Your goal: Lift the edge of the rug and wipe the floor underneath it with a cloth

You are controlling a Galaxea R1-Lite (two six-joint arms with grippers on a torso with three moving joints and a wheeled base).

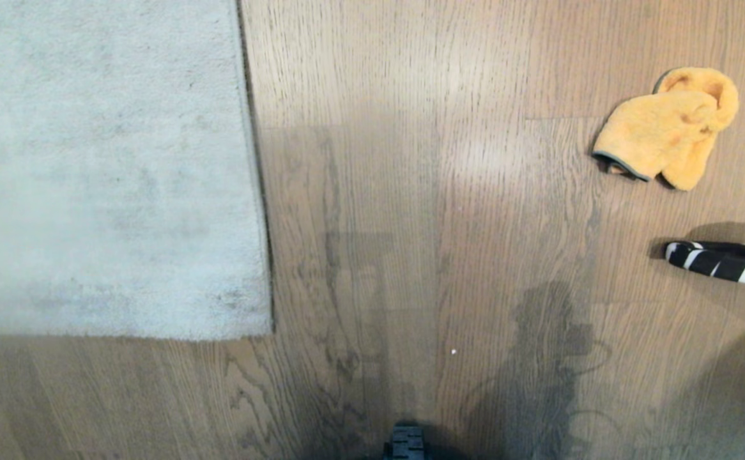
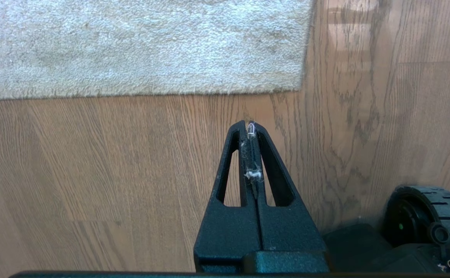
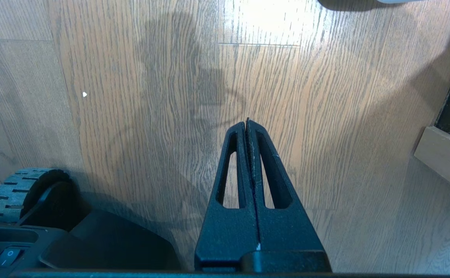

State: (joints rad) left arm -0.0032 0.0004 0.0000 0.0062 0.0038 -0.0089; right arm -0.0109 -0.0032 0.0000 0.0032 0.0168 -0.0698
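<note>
A pale grey rug point(image 1: 104, 172) lies flat on the brown wood floor point(image 1: 423, 223) at the left, its rug edge point(image 1: 259, 191) running straight down to a square corner. The orange-yellow cloth point(image 1: 669, 128) lies crumpled on the floor at the far right. Neither gripper shows in the head view. My left gripper point(image 2: 248, 125) is shut, holding nothing but a few lint fibres, and hangs over bare floor short of the rug point(image 2: 140, 46) and its corner. Over bare floor point(image 3: 171, 116), my right gripper point(image 3: 247, 122) is shut and empty.
A black-and-white striped object point(image 1: 714, 259) with a white part pokes in from the right below the cloth. The robot's base wheels point(image 2: 425, 216) point(image 3: 20, 193) sit near each gripper. A wooden frame edge point(image 3: 445, 162) stands at the right side.
</note>
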